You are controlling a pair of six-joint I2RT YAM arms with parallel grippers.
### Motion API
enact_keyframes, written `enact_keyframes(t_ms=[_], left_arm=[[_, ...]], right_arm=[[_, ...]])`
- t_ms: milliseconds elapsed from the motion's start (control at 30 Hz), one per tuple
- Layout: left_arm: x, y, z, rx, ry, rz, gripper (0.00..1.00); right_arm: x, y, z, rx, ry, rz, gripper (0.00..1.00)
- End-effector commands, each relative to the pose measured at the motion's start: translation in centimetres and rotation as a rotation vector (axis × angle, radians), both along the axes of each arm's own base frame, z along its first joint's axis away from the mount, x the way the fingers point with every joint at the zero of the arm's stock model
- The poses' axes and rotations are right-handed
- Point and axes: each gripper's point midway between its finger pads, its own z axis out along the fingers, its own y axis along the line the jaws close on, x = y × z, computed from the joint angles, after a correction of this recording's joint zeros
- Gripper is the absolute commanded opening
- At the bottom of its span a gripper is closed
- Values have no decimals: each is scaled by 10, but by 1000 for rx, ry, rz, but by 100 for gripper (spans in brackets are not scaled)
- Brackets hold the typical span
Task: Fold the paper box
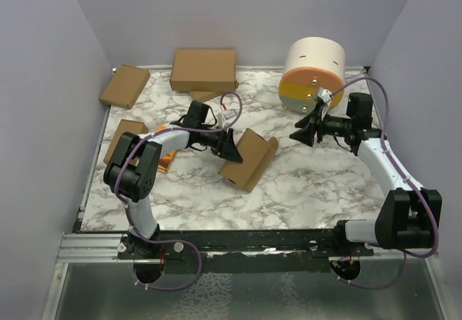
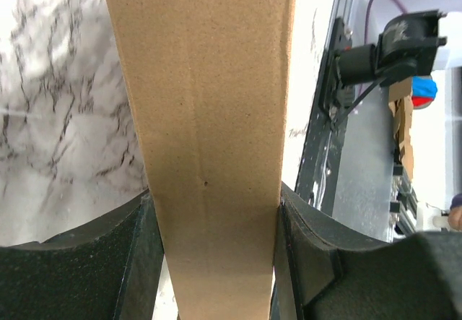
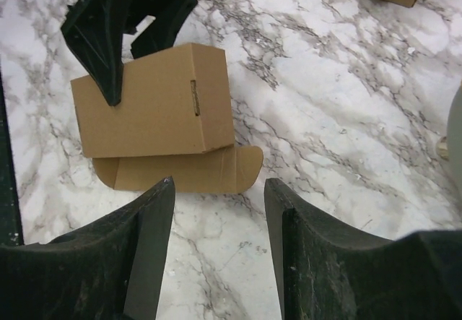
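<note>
Box [image 1: 249,160]: mid-table, on the marble [image 1: 303,197], part-folded into an oblong carton. Long axis diagonal in top view, near-left to far-right. Held tilted, one flap [image 3: 180,173] open along the long side that faces the right arm. Short slot [image 3: 193,97] in the top face near the far-right end.

Left gripper [image 1: 229,145]: clamped on box at its left long edge, reaching in from the left. In the left wrist view, cardboard panel [image 2: 209,118] running straight up between the fingers [image 2: 133,262], touching both pads. From the right wrist, same gripper [image 3: 133,53] seen over the box's far-left corner.

Right gripper [image 1: 303,133]: about half open, holding nothing, pointed left toward the box but well apart from it. Fingertips [image 3: 155,212] above bare marble, just short of the flap. Sits just in front of the white-and-orange drum [image 1: 312,74].

Other cartons [image 1: 203,69] at the far left, well apart from the box.
</note>
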Motion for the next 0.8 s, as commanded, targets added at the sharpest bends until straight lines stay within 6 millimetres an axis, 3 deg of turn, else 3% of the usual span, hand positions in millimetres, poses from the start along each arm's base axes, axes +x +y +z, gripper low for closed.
enact_keyframes(t_ms=[0, 233, 367, 400, 500, 767], left_arm=[[-16, 8, -18, 55, 42, -70, 38], [-15, 10, -30, 95, 72, -85, 38], [-15, 10, -36, 106, 85, -95, 38], [-15, 11, -36, 109, 85, -99, 38], [-15, 11, -39, 117, 95, -111, 38], [-12, 10, -43, 125, 111, -137, 38]], right_arm=[[-15, -3, -7, 97, 72, 57, 54], [-29, -5, -30, 199, 80, 106, 61], [-44, -2, -49, 224, 45, 86, 83], [-45, -2, -51, 231, 44, 86, 84], [-45, -1, -62, 261, 132, 73, 84], [-15, -8, -85, 290, 297, -76, 81]])
